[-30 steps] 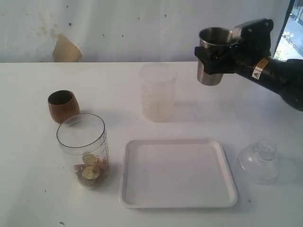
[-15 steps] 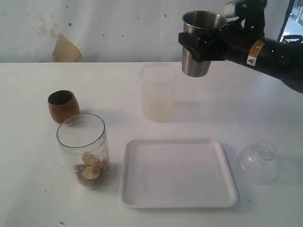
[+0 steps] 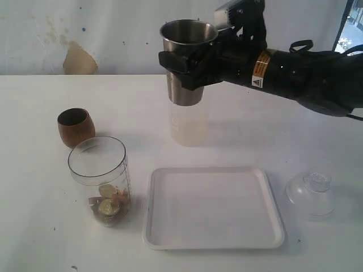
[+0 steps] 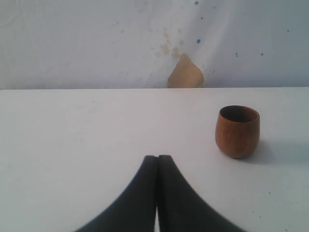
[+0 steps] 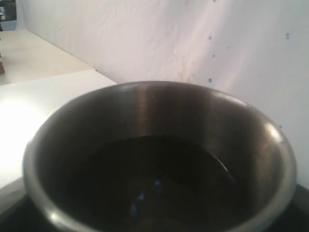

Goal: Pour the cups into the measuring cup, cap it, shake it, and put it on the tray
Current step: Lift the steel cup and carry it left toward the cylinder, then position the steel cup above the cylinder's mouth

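Clamping the steel tumbler (image 3: pixel 185 95) upright in mid-air, the right claw (image 3: pixel 188 67) hangs over the desk (image 3: pixel 39 232) behind the tray (image 3: pixel 212 244). The left claw (image 4: pixel 157 186), pressed together, hovers well away from the wooden cup (image 4: pixel 237 131). The measuring cup (image 3: pixel 101 180) stands beside the tray.

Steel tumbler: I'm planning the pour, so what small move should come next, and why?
Probably carry the steel tumbler left and nearer the camera until it is over the measuring cup and its open mouth. It is held upright, seemingly above the frosted cup, so tipping now would likely miss.

Left end effector (image 4: pixel 157 170) closed, right arm (image 3: pixel 295 71) aloft
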Action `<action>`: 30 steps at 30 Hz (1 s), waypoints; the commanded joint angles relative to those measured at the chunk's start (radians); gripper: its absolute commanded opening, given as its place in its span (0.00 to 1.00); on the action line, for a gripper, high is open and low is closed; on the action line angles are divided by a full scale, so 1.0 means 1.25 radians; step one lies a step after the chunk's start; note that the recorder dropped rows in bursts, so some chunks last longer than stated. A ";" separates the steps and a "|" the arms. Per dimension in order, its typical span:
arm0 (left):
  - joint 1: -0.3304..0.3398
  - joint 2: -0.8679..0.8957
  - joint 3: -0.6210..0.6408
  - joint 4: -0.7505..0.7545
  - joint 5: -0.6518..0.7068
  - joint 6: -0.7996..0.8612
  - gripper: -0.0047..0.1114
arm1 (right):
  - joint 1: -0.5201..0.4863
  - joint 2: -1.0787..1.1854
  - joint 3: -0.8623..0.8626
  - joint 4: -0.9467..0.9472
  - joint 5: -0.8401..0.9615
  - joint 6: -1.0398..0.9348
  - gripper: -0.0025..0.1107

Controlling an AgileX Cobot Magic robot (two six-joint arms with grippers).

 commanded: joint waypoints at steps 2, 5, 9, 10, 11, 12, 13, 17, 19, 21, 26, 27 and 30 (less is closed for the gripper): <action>-0.005 -0.004 0.003 0.003 -0.010 0.000 0.04 | 0.053 -0.017 -0.009 0.004 -0.035 0.024 0.02; -0.005 -0.004 0.003 0.003 -0.010 0.000 0.04 | 0.090 -0.017 -0.009 0.002 -0.011 0.024 0.02; -0.005 -0.004 0.003 0.003 -0.010 0.000 0.04 | 0.120 -0.017 -0.009 -0.004 -0.010 0.024 0.02; -0.005 -0.004 0.003 0.003 -0.010 0.000 0.04 | 0.126 -0.017 -0.009 -0.004 -0.012 0.024 0.02; -0.005 -0.004 0.003 0.003 -0.010 0.000 0.04 | 0.132 -0.017 -0.009 -0.007 -0.010 0.024 0.02; -0.005 -0.004 0.003 0.003 -0.010 0.000 0.04 | 0.138 -0.017 -0.009 -0.014 -0.008 0.024 0.02; -0.005 -0.004 0.003 0.003 -0.010 0.000 0.04 | 0.144 -0.017 -0.009 -0.018 -0.004 0.024 0.02; -0.005 -0.004 0.003 0.003 -0.010 0.000 0.04 | 0.161 -0.017 -0.009 -0.025 0.002 0.016 0.02; -0.005 -0.004 0.003 0.003 -0.010 0.000 0.04 | 0.161 -0.017 -0.009 -0.028 0.002 0.015 0.02; -0.005 -0.004 0.003 0.003 -0.010 0.000 0.04 | 0.161 -0.017 -0.009 -0.057 0.002 -0.015 0.02; -0.005 -0.004 0.003 0.003 -0.010 0.000 0.04 | 0.161 -0.014 -0.009 -0.058 0.045 -0.062 0.02; -0.005 -0.004 0.003 0.003 -0.010 0.000 0.04 | 0.161 -0.014 -0.009 -0.058 0.049 -0.075 0.02; -0.005 -0.004 0.003 0.003 -0.010 0.000 0.04 | 0.161 -0.014 -0.009 -0.056 0.049 -0.096 0.02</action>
